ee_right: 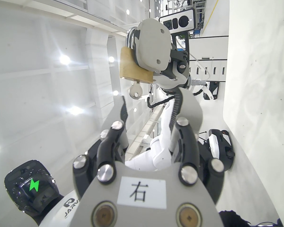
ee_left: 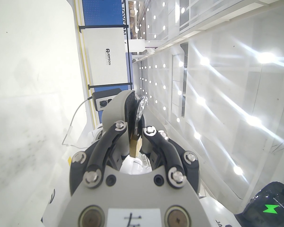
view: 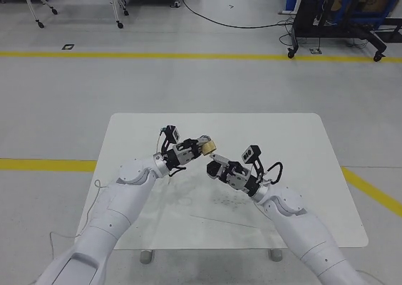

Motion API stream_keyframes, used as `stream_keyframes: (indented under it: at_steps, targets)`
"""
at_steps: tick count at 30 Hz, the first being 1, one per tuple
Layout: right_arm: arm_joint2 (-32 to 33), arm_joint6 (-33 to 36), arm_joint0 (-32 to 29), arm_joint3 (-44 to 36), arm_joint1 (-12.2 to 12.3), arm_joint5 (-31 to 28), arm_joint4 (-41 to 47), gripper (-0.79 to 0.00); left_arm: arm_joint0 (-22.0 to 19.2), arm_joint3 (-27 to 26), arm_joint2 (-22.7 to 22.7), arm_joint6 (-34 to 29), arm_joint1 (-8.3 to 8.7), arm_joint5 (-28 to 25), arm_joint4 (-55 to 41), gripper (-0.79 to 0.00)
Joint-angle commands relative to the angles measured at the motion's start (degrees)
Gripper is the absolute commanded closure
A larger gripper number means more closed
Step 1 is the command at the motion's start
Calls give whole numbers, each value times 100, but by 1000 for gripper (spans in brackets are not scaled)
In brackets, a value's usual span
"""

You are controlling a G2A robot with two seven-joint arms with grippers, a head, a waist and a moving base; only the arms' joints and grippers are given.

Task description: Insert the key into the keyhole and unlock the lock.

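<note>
**Lock (ee_right: 132,68) in the air, key (ee_right: 135,92) seated, no grip on it yet**

The left jaws clamp the brass body of the lock and hold it off the table (view: 294,142), with the shackle (ee_left: 141,108) lying beside their tips. The key sits in the keyhole with its head pointing at the right jaws. Those stand wide and empty, just short of it.

The key head is a small target. If the right jaws close off-centre, they could knock it sideways or drag it out, and it would drop to the table. Turning the key will also twist the lock. The left jaws grip only its smooth flat faces, so it may swivel between them instead of unlocking. One left pad seems to overlap the foot of the shackle, which might stop it springing free.

The table is white with faint grey smudges. Around it is pale floor crossed by yellow lines (view: 187,54), with a wheeled frame (view: 343,28) and cables beyond.
</note>
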Motion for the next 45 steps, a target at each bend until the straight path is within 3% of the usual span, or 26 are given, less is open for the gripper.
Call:
stream_keyframes:
  at_steps: [1,6,10,12,24,29,36,41,45]
  targets:
    - [5,-7,18,22,-9,-11,25,-105,-8,11,6,-24,-7,3,5,0]
    - [54,8,29,47,-22,-58,103,-105,-39,50,26,-66,-21,26,70,0]
    - [84,37,16,39,-27,-63,112,-58,-61,78,27,-91,-30,24,106,0]
    - [82,48,18,44,-33,-1,141,0,-65,85,31,-105,-35,23,117,0]
    - [60,789,242,451,-110,712,1082,0,-97,105,69,-276,-64,-62,223,0]
    - [-9,1252,452,792,-157,1190,1467,0,-104,38,104,-372,-63,-391,471,0]
    - [-61,1663,634,1160,-232,1348,1850,0,-56,-37,55,-267,-51,-745,641,0]
    - [-36,2484,813,1546,-256,2114,2399,0,-8,-163,32,-69,-28,-1082,997,0]
    - [-68,2739,978,1860,-291,2296,2507,0,55,-286,31,194,-9,-1291,1362,0]
